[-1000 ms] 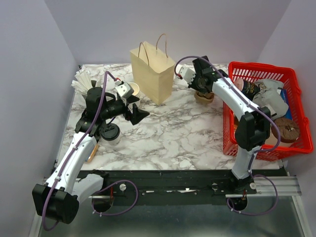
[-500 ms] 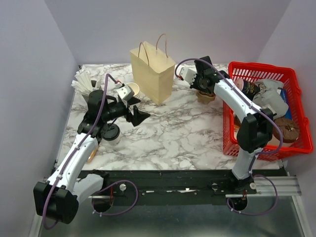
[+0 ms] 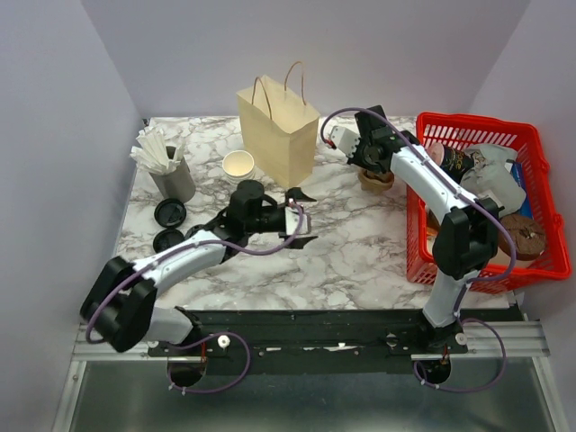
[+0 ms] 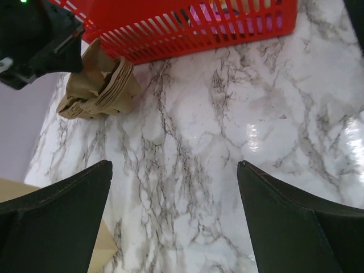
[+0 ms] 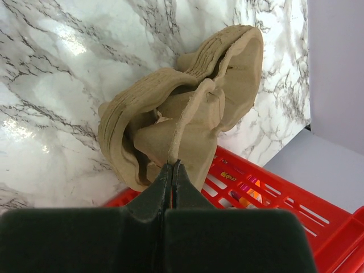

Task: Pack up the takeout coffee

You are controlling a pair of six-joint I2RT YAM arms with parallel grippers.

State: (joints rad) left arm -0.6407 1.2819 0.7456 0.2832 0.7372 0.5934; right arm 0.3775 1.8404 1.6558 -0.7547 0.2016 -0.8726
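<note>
Beside the basket (image 5: 257,183), right gripper (image 5: 172,166) (pinching sleeves (image 5: 227,85)).

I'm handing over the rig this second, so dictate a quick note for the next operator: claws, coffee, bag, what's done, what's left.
Left claw: open, empty, above bare marble mid-table.
Right claw: shut on a strip of the crumpled brown paper bundle beside the red basket.
Paper bag: upright at the back; its inside is not visible.
Takeout coffee: not identifiable in any view, possibly hidden under the left arm. Loose black lids lie at the left.
Done: no packing evident.
Left: locate the lidded cup, grasp it, lower it into the bag.
</note>
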